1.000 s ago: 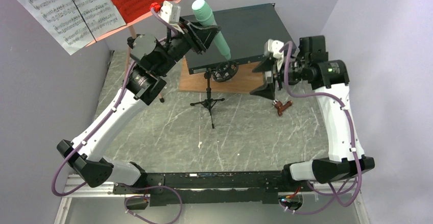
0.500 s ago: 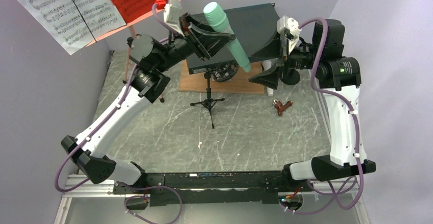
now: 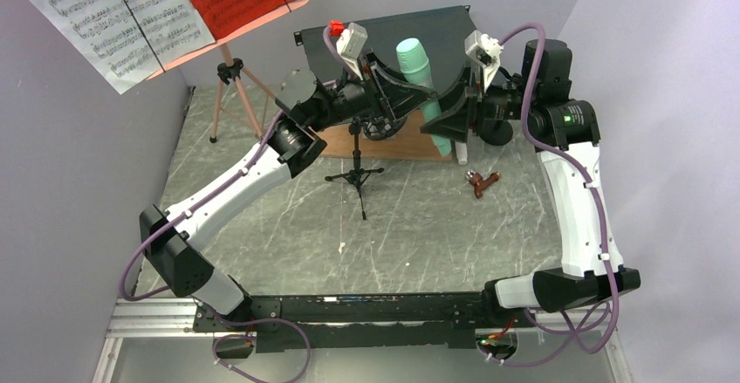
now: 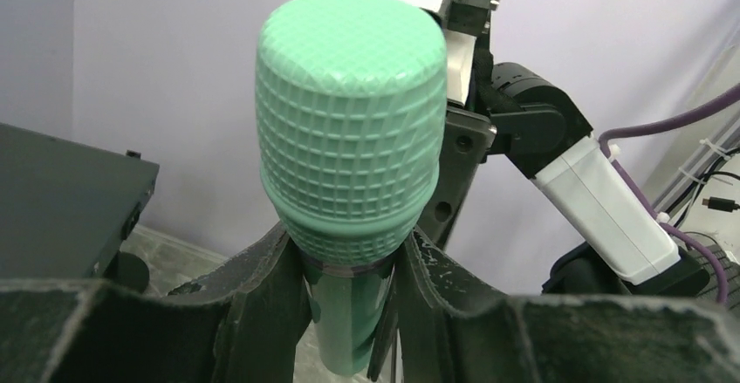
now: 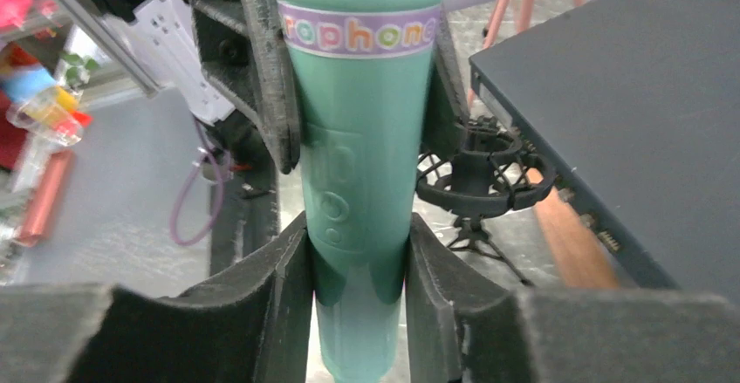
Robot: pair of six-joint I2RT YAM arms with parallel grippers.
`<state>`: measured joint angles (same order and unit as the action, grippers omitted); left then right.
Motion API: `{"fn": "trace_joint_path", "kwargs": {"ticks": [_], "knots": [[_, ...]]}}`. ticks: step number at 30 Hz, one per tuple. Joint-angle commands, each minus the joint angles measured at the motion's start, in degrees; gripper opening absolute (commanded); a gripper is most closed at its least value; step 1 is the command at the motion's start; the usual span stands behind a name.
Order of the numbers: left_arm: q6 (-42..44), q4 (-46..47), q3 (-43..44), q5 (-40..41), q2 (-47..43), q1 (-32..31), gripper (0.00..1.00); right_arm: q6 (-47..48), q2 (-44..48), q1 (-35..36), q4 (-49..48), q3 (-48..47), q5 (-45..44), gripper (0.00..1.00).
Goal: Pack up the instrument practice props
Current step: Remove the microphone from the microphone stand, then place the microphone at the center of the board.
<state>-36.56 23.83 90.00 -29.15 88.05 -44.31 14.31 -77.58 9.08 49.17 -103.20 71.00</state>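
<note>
Microphone (image 5: 358, 165) in both jaws, near box (image 5: 628, 121) edge

Two YAM arms meet head-on over the far side of the workspace. The left arm (image 3: 231, 193) stretches in a long slant up and to the right from its base, with its wrist levelled toward its partner. The right arm (image 3: 576, 200) climbs steeply from its base, then folds inward at the top. The left gripper (image 4: 353, 265) clamps a mint-green toy microphone (image 4: 349, 130) just beneath its head, jaws tight against the neck. The right gripper (image 5: 359, 265) grips the same microphone lower on the handle, fingers (image 5: 292, 278) touching both sides.
</note>
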Motion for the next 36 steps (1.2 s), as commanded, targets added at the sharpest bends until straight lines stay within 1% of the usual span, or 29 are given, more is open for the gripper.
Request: {"fn": "trace_joint_path", "kwargs": {"ticks": [1, 2, 3, 4, 5, 6, 9, 10, 11, 13, 14, 17, 19, 20, 23, 26, 28, 30, 32, 36], "knots": [[-0.95, 6.24, -1.3, 0.49, -0.33, -0.41, 0.0, -3.58, 2.1, -0.07, -5.24, 3.39, 2.39, 0.17], [-0.97, 6.45, -1.8, 0.68, -0.46, -0.39, 0.0, -3.4, 2.39, -0.22, -5.38, 4.27, 2.57, 0.08], [-0.81, 6.48, -2.32, 0.68, -0.78, -0.36, 0.0, -2.9, 2.9, -0.68, -5.4, 5.28, 3.1, 0.02], [-0.66, 6.18, -2.75, 0.75, -1.11, -0.41, 0.03, -2.51, 3.4, -1.36, -5.63, 6.31, 4.05, 0.0], [-0.37, 5.65, -3.33, 0.88, -1.57, -0.41, 0.11, -2.34, 4.12, -2.8, -6.11, 7.9, 5.32, 0.0], [0.1, 5.16, -4.03, 0.98, -2.17, -0.39, 0.24, -2.24, 4.94, -3.97, -6.98, 9.56, 6.35, 0.0], [3.0, 2.03, -6.42, 0.56, -4.68, -0.26, 0.66, 0.87, 7.72, -8.42, -7.09, 13.93, 9.44, 0.0], [4.44, 0.33, -6.97, -0.05, -5.66, -0.17, 0.77, 2.53, 8.63, -10.11, -6.35, 15.33, 9.37, 0.0], [6.28, -2.24, -7.36, -0.63, -6.8, -0.08, 0.85, 5.3, 9.67, -11.44, -4.47, 16.4, 8.65, 0.0], [10.44, -8.06, -7.68, -2.01, -9.24, 0.25, 0.93, 12.45, 11.7, -13.38, 0.62, 18.78, 6.36, 0.0], [12.78, -11.17, -7.95, -2.51, -10.67, 0.3, 0.96, 15.91, 12.88, -14.3, 2.56, 19.93, 5.13, 0.0], [20.27, -20.33, -9.14, -2.95, -15.28, 0.28, 0.98, 23.37, 16.33, -16.97, 7.14, 24.02, 1.12, 0.0], [24.94, -25.63, -11.22, -1.73, -19.03, 0.3, 0.99, 28.15, 17.93, -18.74, 10.33, 26.18, -1.85, 0.0], [26.89, -28.41, -12.56, -0.81, -21.04, 0.29, 0.99, 31.01, 18.39, -19.75, 12.65, 26.76, -3.7, 0.0], [32.3, -32.99, -18.31, 3.03, -27.98, 0.35, 0.99, 39.9, 18.69, -22.15, 19.6, 29.1, -10.1, 0.0], [35.79, -36.08, -25.1, 9.73, -35.71, 0.39, 0.99, 46.3, 18.09, -24.04, 24.09, 33.07, -14.33, 0.0], [39.39, -37.66, -29.18, 15.56, -39.44, 0.31, 0.99, 47.42, 17.38, -25.65, 24.73, 36.06, -16.3, 0.0], [41.64, -38.79, -33.03, 19.64, -42.39, 0.33, 1.0, 46.24, 16.85, -28.07, 22.57, 38.82, -16.8, 0.0], [43.49, -39.3, -36.64, 23.11, -44.28, 0.38, 0.99, 44.15, 15.49, -31.65, 20.8, 40.32, -15.2, 0.0], [47.18, -39.9, -42.13, 30.51, -46.12, 0.33, 0.99, 44.46, 9.82, -39.14, 22.67, 39.35, -9.54, 0.0]]}}
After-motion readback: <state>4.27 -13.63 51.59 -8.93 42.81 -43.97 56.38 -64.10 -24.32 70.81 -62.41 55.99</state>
